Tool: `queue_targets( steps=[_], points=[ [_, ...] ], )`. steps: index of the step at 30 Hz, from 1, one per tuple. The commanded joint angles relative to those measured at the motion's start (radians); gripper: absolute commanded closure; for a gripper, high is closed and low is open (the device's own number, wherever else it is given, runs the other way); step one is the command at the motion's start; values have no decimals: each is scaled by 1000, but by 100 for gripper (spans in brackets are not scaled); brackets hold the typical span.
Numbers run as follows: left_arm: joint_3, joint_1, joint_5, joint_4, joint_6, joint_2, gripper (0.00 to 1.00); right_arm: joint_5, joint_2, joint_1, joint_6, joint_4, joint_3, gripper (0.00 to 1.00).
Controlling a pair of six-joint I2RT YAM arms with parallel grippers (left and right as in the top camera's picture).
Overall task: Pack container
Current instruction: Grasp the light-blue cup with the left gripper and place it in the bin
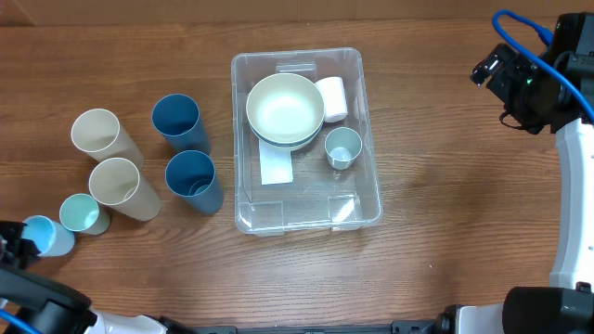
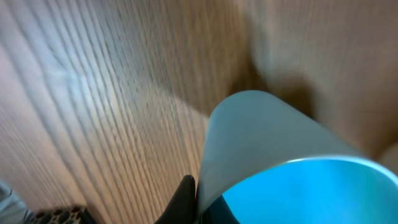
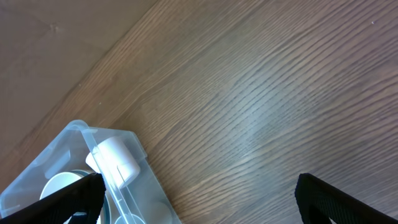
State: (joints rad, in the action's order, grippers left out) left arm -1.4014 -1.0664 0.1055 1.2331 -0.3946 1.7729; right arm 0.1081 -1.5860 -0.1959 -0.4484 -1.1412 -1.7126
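1. The left claw (image 1: 26, 244) sits at the near left edge of the table (image 1: 445, 186). In the left wrist view the left claw (image 2: 202, 206) seems to pinch the wall of a light blue cup (image 2: 267, 143), with one dark finger (image 2: 186, 194) outside the wall and a dark shape just inside the rim. From overhead the light blue cup (image 1: 48, 235) lies tilted against this claw.
2. Just right of that claw stands a small teal cup (image 1: 80, 213).
3. Farther right and beyond it are two cream cups, one near (image 1: 121, 187) and one farther back (image 1: 99, 133).
4. Right again stand two dark blue cups, the nearer one (image 1: 193, 181) and the farther one (image 1: 176, 122).
5. The container (image 1: 243, 148) lies mid-table, well apart from both claws, right of the left one and left of the right one.
6. Inside it are stacked cream bowls (image 1: 285, 109), a white cup (image 1: 332, 97) on its side touching them, a small grey-blue cup (image 1: 342, 147), and a white label (image 1: 276, 167) on the floor.
7. The right claw (image 1: 484, 70) hangs at the far right, its fingers spread wide.
8. In its wrist view the right claw (image 3: 199, 180) frames bare wood, with the container (image 3: 74, 134) corner, white cup (image 3: 115, 158) and a bowl (image 3: 59, 183) at its left fingertip.
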Motion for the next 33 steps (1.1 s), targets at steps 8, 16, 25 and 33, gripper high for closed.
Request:
queue_targets(
  steps=[8, 16, 25, 33],
  points=[
    [-465, 557, 246, 134, 97, -464, 96, 6, 5, 0, -5, 6, -9, 0],
    [-445, 1547, -146, -74, 172, -257, 96, 6, 5, 0, -5, 6, -9, 0],
    [-445, 1680, -156, -234, 171, 217, 96, 6, 5, 0, -5, 6, -9, 0],
    [-558, 1667, -116, -175, 178, 216, 43, 6, 5, 0, -5, 6, -9, 0]
  ],
)
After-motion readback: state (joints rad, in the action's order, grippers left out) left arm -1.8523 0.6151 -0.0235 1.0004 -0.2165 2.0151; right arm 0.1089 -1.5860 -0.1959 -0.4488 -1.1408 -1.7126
